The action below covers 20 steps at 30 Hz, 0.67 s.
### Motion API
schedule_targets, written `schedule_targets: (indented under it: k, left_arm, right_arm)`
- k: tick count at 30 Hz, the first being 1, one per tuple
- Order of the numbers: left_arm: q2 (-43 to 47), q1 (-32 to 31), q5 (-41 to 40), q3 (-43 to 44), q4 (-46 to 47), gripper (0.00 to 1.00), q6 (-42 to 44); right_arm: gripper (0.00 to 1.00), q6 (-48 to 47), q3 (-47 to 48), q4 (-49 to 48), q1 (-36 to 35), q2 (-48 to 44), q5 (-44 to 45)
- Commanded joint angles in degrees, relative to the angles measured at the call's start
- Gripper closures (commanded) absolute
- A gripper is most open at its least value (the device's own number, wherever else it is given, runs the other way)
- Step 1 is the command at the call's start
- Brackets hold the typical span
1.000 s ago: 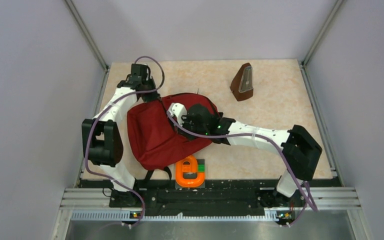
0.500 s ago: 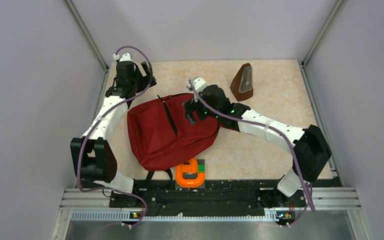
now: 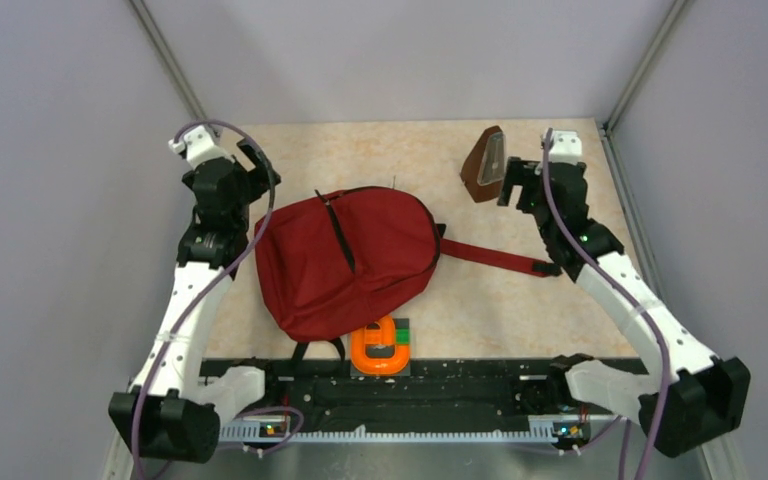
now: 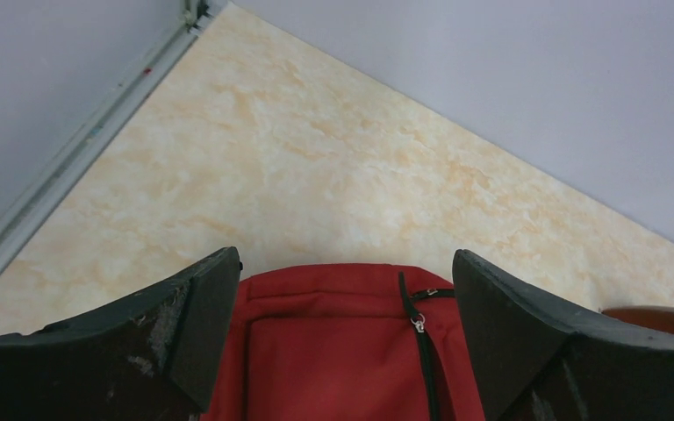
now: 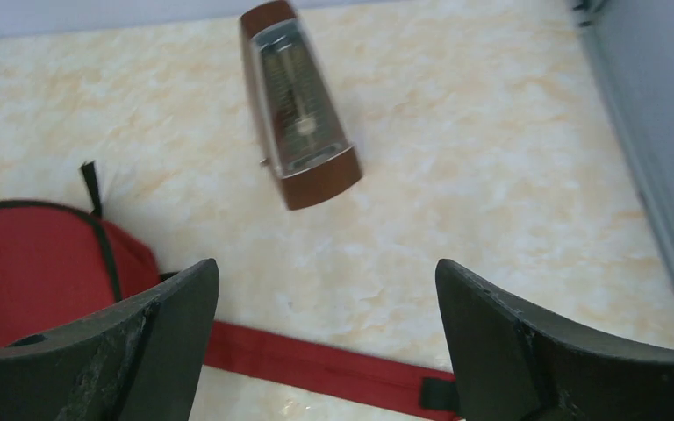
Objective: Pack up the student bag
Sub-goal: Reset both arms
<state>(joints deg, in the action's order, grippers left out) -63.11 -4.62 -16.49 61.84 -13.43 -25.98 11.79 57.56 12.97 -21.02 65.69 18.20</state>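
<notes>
The student bag, a dark-red backpack, lies flat in the middle of the table with its black zipper closed and facing up. Its long red strap stretches out to the right. My left gripper hangs open above the table by the bag's far-left corner. In the left wrist view the bag's top and zipper pull show between the spread fingers. My right gripper is open too, up at the back right, and holds nothing. The strap lies on the table below its fingers.
A brown metronome stands at the back right, just left of my right gripper, and shows in the right wrist view. An orange U-shaped piece sits on a small block at the front edge, against the bag's bottom. Metal rails edge both sides.
Both grippers have opened and let go of the bag. The left arm drew back to the far left, the right arm to the far right. The bag now lies flat, strap stretched right.
</notes>
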Motion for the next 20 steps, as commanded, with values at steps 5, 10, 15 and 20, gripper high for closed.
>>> schedule_targets:
  k: [5,10,15,20]
  left_arm:
    - [9.86,0.14,-7.87,-3.78,-2.91,0.05,1.91]
    - [11.31,0.14,-7.52,-4.98,-3.94,0.05,0.26]
    - [11.0,0.14,-6.67,-4.58,-4.11,0.04,-1.18]
    - [10.82,0.14,-6.7,-4.62,-4.06,0.04,-1.26]
  right_arm:
    - [0.04,-3.11,-5.0,-2.69,-0.21,-11.9,23.11]
    - [0.01,-3.31,-3.9,-1.67,-0.19,-11.2,27.52]
    - [0.01,-3.19,-4.5,-2.54,-0.17,-11.97,26.77]
    - [0.01,-2.76,-5.88,-3.26,-0.17,-13.54,26.31]
